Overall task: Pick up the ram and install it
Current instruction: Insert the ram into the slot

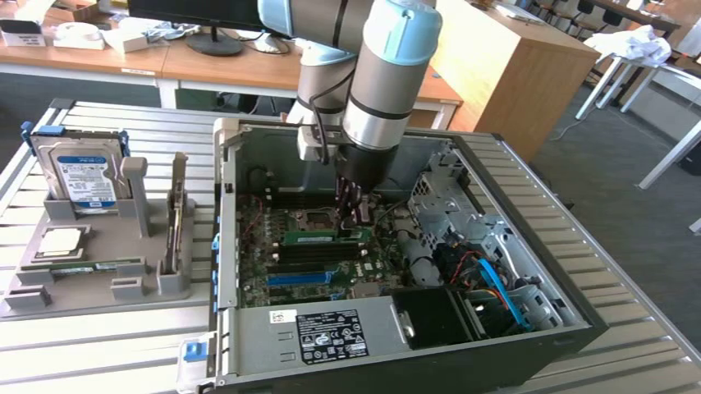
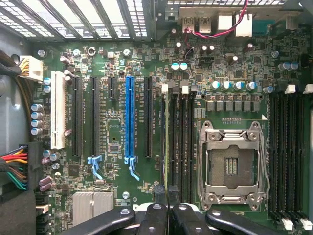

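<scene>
Reaching into the open black computer case [image 1: 493, 353], the gripper [image 1: 353, 215] has its dark fingers [image 2: 159, 191] pressed close together on the ram [image 1: 328, 236], a long, thin green circuit-board stick. The wrist view shows the ram edge-on [image 2: 167, 142], running along the row of narrow black memory slots [image 2: 181, 142] just beside the square metal processor socket [image 2: 232, 166] on the green motherboard [image 2: 161, 58]. I cannot tell whether its lower edge sits in a slot or just above one. The main risk is misalignment: a board that is slightly tilted or offset would catch on the slot wall, then flex or slip in so narrow a grip when pushed.
</scene>
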Robot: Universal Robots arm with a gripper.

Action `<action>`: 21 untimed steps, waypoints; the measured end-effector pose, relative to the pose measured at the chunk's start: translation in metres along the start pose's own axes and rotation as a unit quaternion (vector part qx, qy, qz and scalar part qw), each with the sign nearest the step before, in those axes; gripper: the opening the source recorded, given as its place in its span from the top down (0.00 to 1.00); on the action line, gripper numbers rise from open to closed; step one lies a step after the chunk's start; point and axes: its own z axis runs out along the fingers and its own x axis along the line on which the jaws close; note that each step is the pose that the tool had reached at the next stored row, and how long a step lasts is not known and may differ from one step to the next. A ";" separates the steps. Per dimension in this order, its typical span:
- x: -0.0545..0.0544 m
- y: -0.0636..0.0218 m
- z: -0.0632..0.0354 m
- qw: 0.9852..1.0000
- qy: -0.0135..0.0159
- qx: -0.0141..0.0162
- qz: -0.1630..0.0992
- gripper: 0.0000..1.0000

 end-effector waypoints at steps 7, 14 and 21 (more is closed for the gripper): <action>0.000 0.0000 0.0039 1.000 0.000 0.000 0.000 0.88; 0.000 0.0000 0.0077 1.000 0.000 0.000 0.000 0.88; 0.000 -0.0001 0.0122 1.000 0.000 0.000 0.000 0.88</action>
